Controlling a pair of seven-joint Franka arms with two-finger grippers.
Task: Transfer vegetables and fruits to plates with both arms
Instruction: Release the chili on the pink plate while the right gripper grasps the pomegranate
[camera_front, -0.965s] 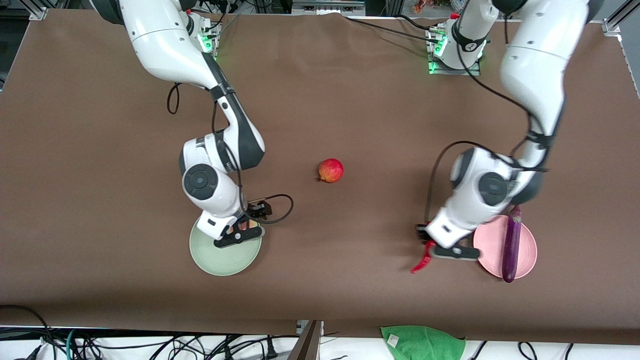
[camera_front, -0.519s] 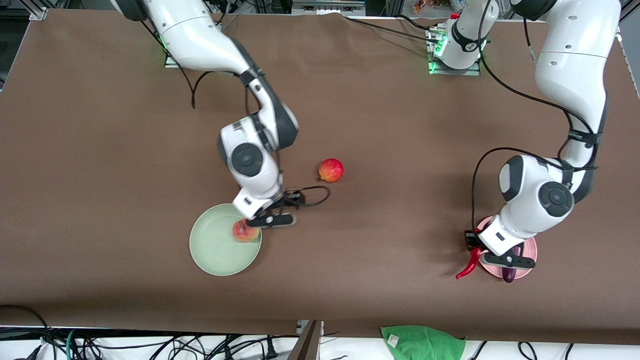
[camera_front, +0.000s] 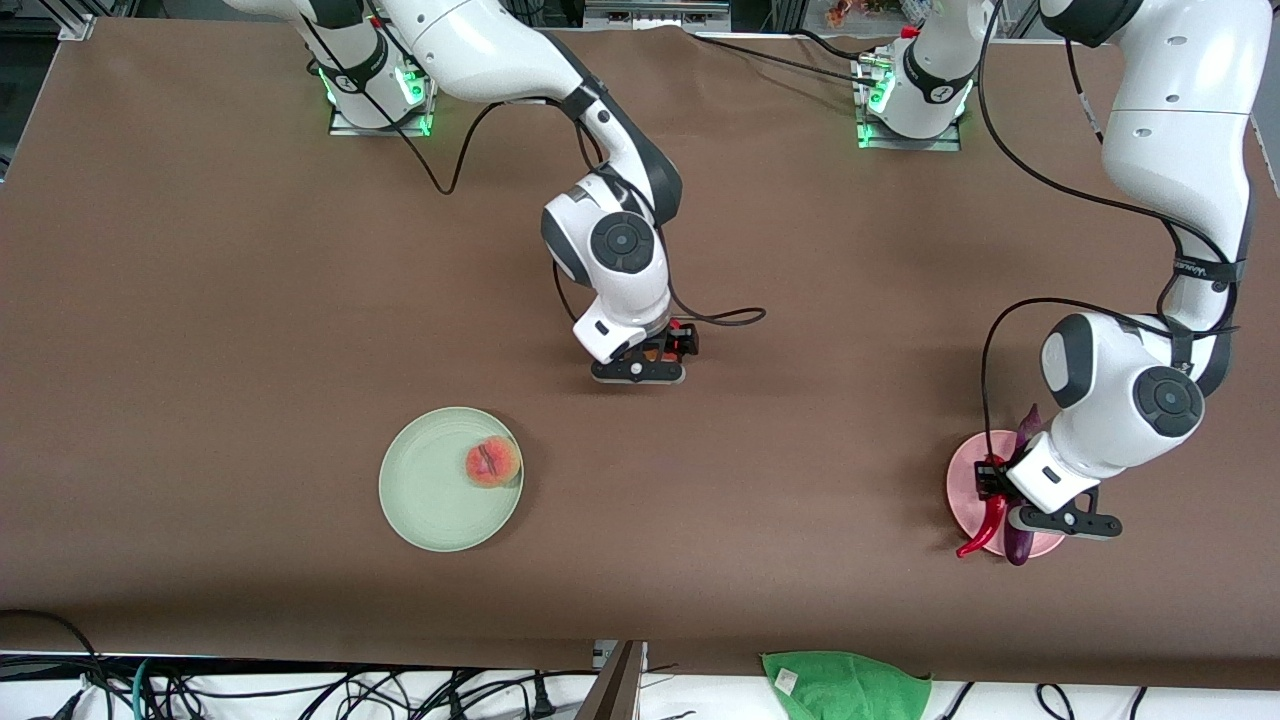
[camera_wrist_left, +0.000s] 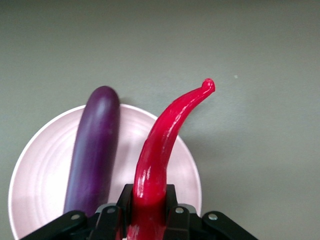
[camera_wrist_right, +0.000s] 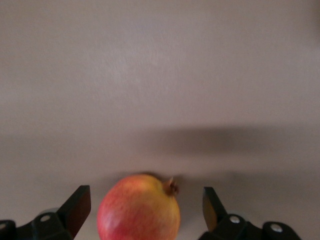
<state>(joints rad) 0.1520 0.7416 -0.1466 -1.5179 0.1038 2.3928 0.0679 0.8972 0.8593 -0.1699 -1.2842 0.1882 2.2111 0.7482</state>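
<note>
My left gripper is shut on the red chili pepper and holds it over the pink plate. The wrist view shows the chili between the jaws of that gripper, above the plate and beside the purple eggplant. The eggplant lies on the pink plate. My right gripper is open and low over the red-orange fruit, which it mostly hides. Its wrist view shows the gripper with the fruit between the spread fingers. The peach sits on the mint green plate.
A green cloth lies at the table's edge nearest the front camera. Cables run along that edge and from both arm bases at the top of the front view.
My right gripper let go of the peach on the green plate and moved over the red-orange fruit. My left gripper carried the chili from beside the pink plate to over it.
</note>
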